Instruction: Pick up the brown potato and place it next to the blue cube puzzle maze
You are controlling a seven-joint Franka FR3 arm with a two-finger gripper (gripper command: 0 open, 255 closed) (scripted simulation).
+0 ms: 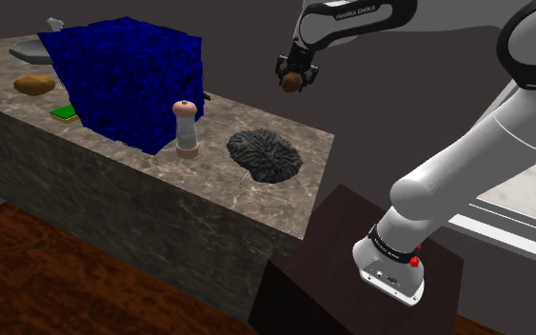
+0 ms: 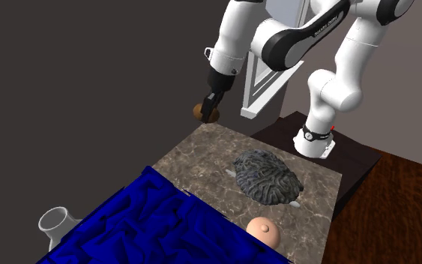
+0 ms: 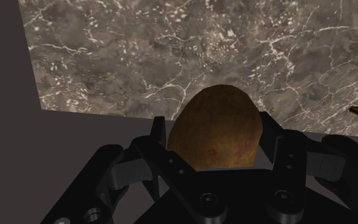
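Brown potato (image 3: 215, 130) clasped firmly in gripper (image 1: 292, 78), aloft near edge of marbled counter (image 1: 299, 143), well apart from blue cube maze (image 1: 128, 81). Hold grip firm; carry high over grey lump (image 1: 264, 154) and tan mill (image 1: 187, 127). Lower onto bare counter just beside cube. Release only once seated.

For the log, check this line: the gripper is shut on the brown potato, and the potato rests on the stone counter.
One thing is wrong: the gripper is shut on the brown potato, but the potato hangs in the air, clear of the counter. The shoulder view shows it.
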